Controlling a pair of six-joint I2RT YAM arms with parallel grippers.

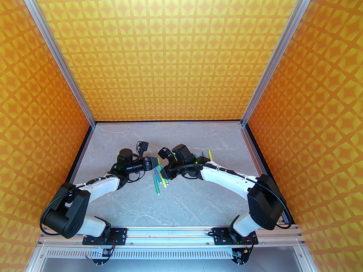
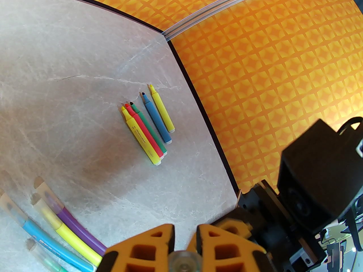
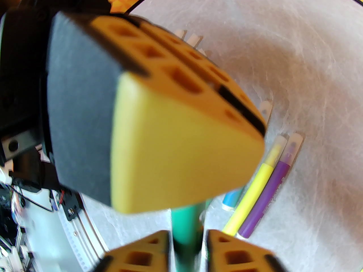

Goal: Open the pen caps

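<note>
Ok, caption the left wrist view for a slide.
Left tool pinching a translucent cap, five uncapped pens lying beyond, capped pens at lower left.

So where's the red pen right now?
In the left wrist view the red pen lies uncapped on the table, towards its right edge, between a yellow pen and a green pen, near a blue pen.

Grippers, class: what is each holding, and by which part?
The right gripper grips a green pen by its barrel; the left gripper grips its cap.
</note>
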